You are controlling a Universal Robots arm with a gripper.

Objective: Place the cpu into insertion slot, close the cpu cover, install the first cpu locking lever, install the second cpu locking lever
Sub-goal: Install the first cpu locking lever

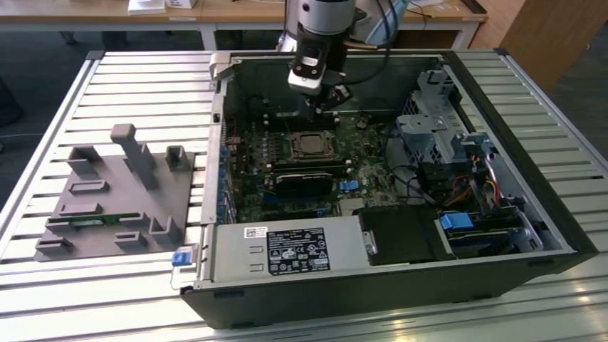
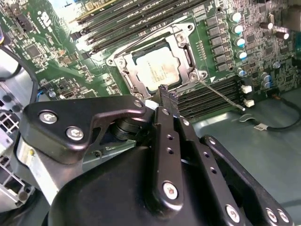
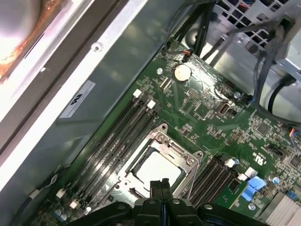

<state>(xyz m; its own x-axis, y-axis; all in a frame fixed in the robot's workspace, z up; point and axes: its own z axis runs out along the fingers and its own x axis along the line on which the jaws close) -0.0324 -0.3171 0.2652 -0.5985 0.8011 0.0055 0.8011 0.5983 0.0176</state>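
Observation:
The cpu point(image 1: 309, 146) lies flat in the insertion slot point(image 2: 117, 61) on the green motherboard, its dull silver top showing in both wrist views point(image 2: 157, 70) point(image 3: 157, 172). The cpu cover point(image 2: 188, 54), a silvery frame, lies down around the chip. One thin metal locking lever point(image 2: 221, 95) sticks out from the socket's corner, slanting over the memory slots. My gripper point(image 1: 326, 105) hangs inside the case just above the socket's far side. Its fingertips point(image 2: 167, 94) are pressed together with nothing between them, close to the socket's edge point(image 3: 160, 183).
The open black computer case point(image 1: 475, 78) stands on a slatted table. A power supply point(image 1: 285, 249) fills the near side, with a drive cage and cables point(image 1: 446, 135) at the exterior view's right. Long memory slots point(image 3: 122, 136) flank the socket. A grey fixture block point(image 1: 114, 199) sits outside at the exterior view's left.

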